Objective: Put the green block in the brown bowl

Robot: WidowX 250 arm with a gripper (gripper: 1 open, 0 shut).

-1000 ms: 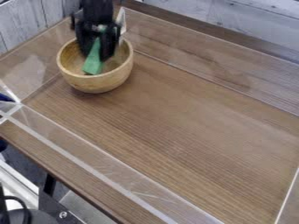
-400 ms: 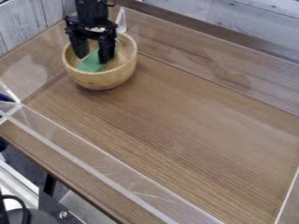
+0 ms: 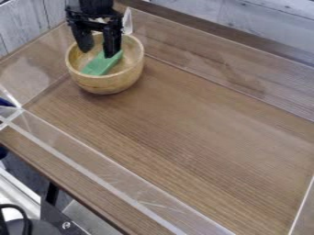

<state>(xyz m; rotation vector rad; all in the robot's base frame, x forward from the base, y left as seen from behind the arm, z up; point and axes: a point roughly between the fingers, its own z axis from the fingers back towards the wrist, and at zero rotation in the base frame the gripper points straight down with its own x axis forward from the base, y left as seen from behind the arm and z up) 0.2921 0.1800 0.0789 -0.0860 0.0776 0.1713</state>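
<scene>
Green block [image 3: 103, 63] now lies inside brown bowl [image 3: 105, 81], leaning on inner wall. Hand [image 3: 95, 43] has let go, risen above rim, fingers spread, empty. Placement looks done.

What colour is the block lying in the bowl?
Bright green: the flat green block inside the round light-brown wooden bowl, seen in the camera view.

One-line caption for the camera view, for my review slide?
Green block lies inside the brown bowl; the open hand hangs just above it over the wooden table.
</scene>
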